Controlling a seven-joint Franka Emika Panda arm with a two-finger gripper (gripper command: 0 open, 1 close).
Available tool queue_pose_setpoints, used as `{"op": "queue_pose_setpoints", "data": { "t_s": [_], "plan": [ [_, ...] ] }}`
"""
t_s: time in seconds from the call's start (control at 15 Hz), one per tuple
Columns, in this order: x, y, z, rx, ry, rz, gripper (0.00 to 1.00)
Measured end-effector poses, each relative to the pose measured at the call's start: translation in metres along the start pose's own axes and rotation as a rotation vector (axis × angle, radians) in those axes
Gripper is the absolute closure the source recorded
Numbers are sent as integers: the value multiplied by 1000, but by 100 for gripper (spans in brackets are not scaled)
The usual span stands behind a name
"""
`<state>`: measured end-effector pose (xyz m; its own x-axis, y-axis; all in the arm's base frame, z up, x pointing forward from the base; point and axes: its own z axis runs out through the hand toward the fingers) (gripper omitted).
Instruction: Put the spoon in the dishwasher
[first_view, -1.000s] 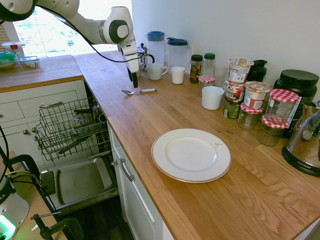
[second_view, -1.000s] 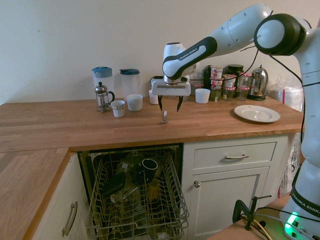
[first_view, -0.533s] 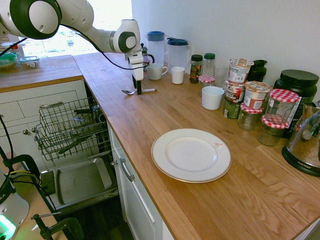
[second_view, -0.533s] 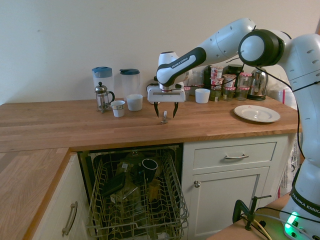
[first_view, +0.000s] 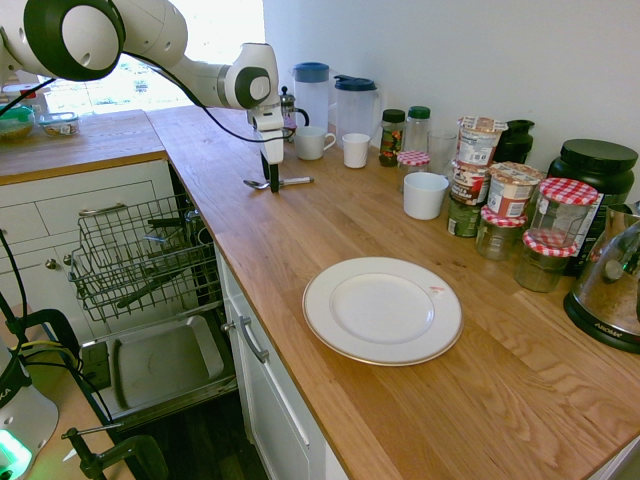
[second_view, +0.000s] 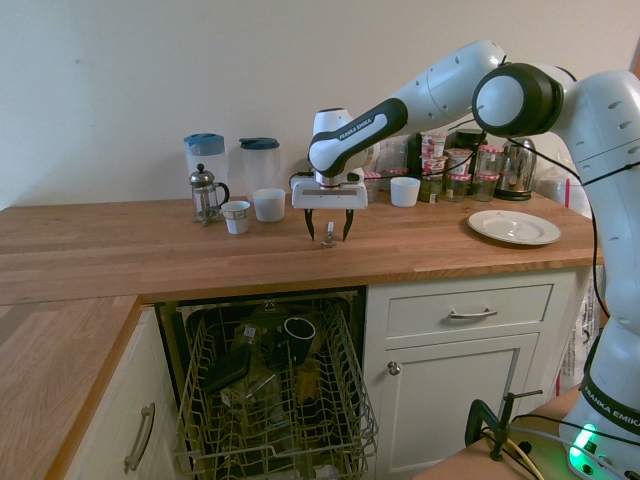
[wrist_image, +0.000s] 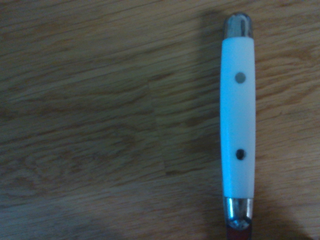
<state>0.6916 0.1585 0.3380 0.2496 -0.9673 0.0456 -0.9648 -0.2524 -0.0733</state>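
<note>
Lowered end effector (second_view: 328, 226) straddles white-handled metal spoon (first_view: 291, 182).

On your arm (second_view: 376, 124), the upper link bears the lettering "FRANKA EMIKA"; you can read the same brand near the arm's base. Your kettle (first_view: 610, 285) carries "AROMA" on its dark base. Print on the stacked cups (first_view: 481, 141) is too small for you to read.
</note>
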Motion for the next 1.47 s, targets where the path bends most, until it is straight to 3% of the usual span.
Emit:
{"op": "queue_pose_setpoints", "data": {
  "t_s": [1.13, 1.47],
  "plan": [
    [16, 0, 1, 16, -35, -8, 100],
    [12, 9, -17, 48, -37, -24, 100]
  ]
}}
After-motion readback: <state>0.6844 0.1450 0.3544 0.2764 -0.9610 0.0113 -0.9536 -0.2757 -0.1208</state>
